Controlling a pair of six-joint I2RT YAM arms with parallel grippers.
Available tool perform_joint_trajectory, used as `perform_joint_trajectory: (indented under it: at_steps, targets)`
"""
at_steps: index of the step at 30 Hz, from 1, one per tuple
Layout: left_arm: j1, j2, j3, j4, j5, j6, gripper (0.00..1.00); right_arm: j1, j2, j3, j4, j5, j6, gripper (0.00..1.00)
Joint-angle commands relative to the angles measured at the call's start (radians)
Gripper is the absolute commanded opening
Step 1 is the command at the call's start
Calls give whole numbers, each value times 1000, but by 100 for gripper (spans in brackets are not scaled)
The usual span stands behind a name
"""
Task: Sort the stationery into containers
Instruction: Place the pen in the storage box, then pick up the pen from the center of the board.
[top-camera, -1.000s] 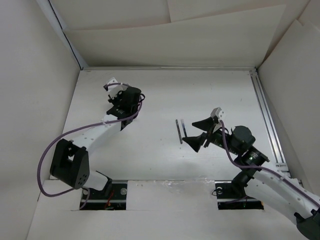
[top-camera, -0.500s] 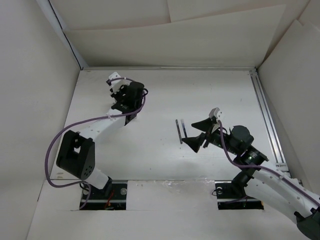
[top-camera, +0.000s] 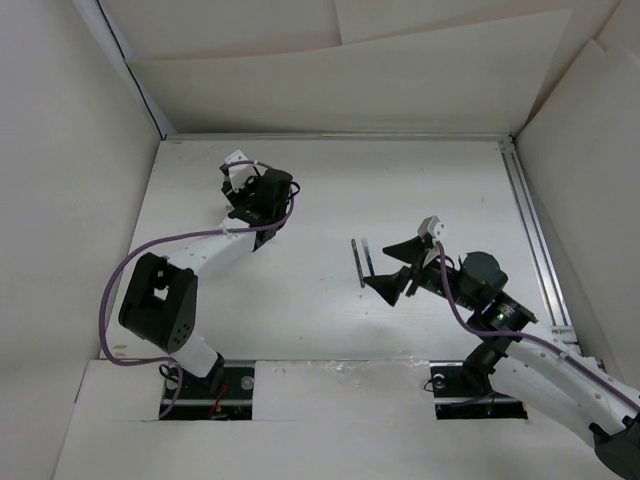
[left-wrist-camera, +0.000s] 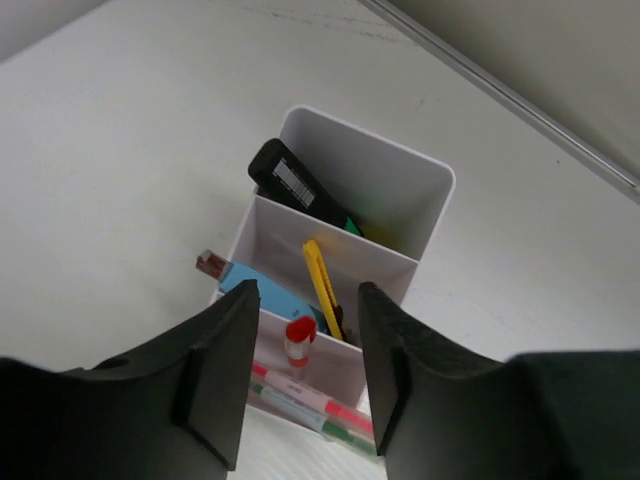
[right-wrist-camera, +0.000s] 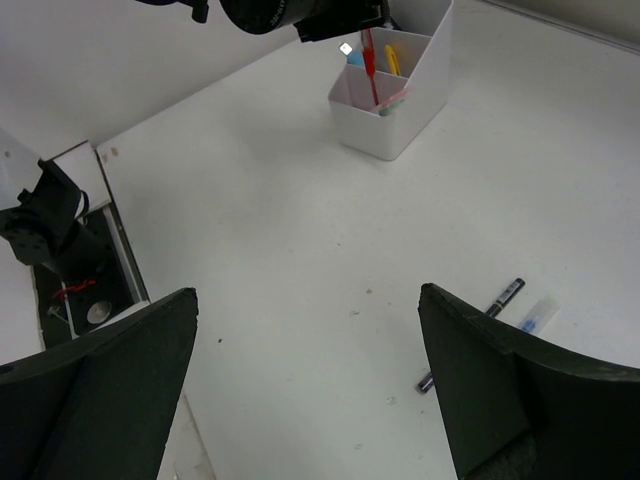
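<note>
Top view: left gripper (top-camera: 255, 195) hangs over the far-left part of the table (top-camera: 300, 310) and hides the box from this angle; its jaws cannot be read here. Right gripper (top-camera: 393, 268) sits mid-right, jaws wide and empty, just right of a dark pen (top-camera: 360, 265) lying loose on the table. Left wrist view: jaws moderately apart with nothing between them, poised straight above the box (left-wrist-camera: 430, 205). The far section holds a black highlighter (left-wrist-camera: 290, 180). The next section holds a yellow pen (left-wrist-camera: 322, 285) and a blue item (left-wrist-camera: 262, 295), and the near section a red-capped item (left-wrist-camera: 298, 335). Pink and green pens (left-wrist-camera: 300, 405) lie along the near edge; whether in the box or beside it I cannot tell. Right wrist view: jaws wide, empty. The dark pen and a small clear piece (right-wrist-camera: 535, 315) lie just beside each other by the right finger, with the box well apart on the far side. Judgement: the sort looks mostly done. The dark pen and clear piece remain, and the right arm is best placed for them.
</note>
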Motion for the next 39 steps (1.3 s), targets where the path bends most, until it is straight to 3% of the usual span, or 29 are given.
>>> perform_joint_trajectory:
  at_steps: [1, 6, 10, 13, 14, 15, 16, 17, 18, 19, 21, 24, 26, 30, 32, 39]
  targets:
    - [3, -31, 25, -26, 30, 1, 41, 8, -5, 6, 23, 17, -11, 95]
    - [3, -86, 47, -26, 92, 28, 54, 8, -5, 6, 23, 17, -11, 95]
    - [-43, -160, 90, -41, 113, 41, 54, 8, -5, 6, 23, 41, -11, 95]
    - [-61, -242, 90, -55, 219, 41, 44, 8, -28, -3, 23, 104, -2, 93]
    - [-81, -284, 81, -55, 252, 61, 38, 8, -46, -14, 8, 135, 19, 83]
    - [-97, -298, 70, -55, 318, 61, 22, 8, -57, -14, -11, 205, 29, 74]
    - [-115, -307, 59, -55, 351, 61, 16, 8, -68, -24, -23, 244, 39, 62]
    - [-135, -307, 47, -64, 378, 61, 12, 8, -86, -34, -38, 290, 71, 46]
    - [-169, -295, 47, -79, 413, 44, 8, 8, -95, -34, -52, 336, 87, 23]
    - [-181, -283, 32, -80, 519, 21, 2, 8, -95, -46, -77, 416, 99, 17]
    - [-212, -228, -16, -46, 666, -31, 0, 8, -108, -46, -141, 535, 137, 8]
    - [-250, -148, -65, 18, 744, -70, 0, 8, -108, -55, -189, 609, 160, 8]
    - [-302, -50, -47, 19, 719, -79, 0, 8, -108, -66, -198, 630, 174, 16]
    - [-353, 113, 117, -35, 685, -90, 0, 8, -98, -96, -207, 652, 184, 25]
    - [-364, 197, 169, -63, 676, -90, 5, 8, -98, -106, -207, 652, 184, 32]
    - [-364, 386, 315, -121, 607, -99, 12, -1, -128, -116, -217, 661, 184, 39]
